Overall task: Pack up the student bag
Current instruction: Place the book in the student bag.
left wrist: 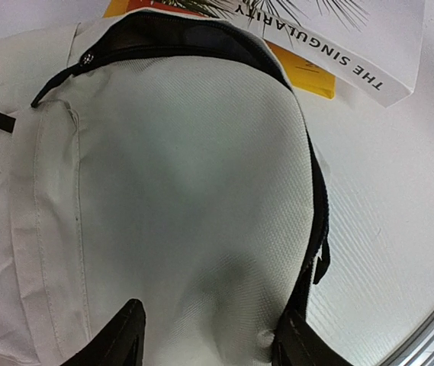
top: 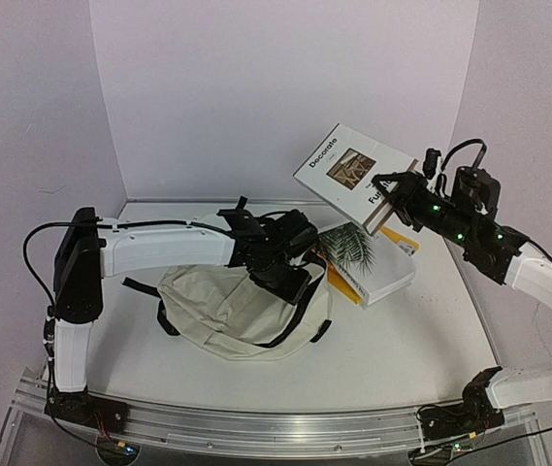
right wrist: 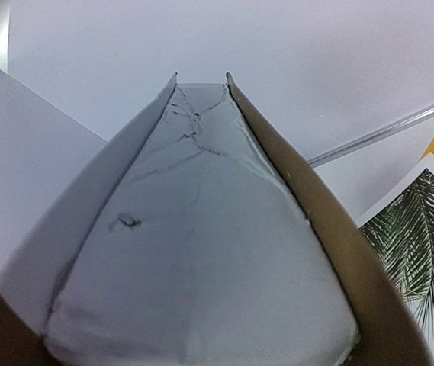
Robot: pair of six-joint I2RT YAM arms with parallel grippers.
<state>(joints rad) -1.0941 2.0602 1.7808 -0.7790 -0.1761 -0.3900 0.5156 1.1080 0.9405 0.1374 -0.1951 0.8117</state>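
Mid-load: our right gripper (top: 389,197) clamps Decorate book (top: 343,160) aloft, far right. We find student bag (top: 232,316) lying centre-left; left gripper (left wrist: 209,339) straddles its top fabric, grip unclear. Next we need mouth opened, book lowered in.

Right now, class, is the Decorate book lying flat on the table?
No, the right claw holds the Decorate book tilted in the air, clear of the table.

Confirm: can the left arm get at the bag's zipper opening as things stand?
Probably yes. The left jaws sit low over the student bag, straddling its fabric, and the black zipper opening lies just ahead, mostly uncovered. The palm-cover book only borders it; the right arm holds the Decorate book up high.
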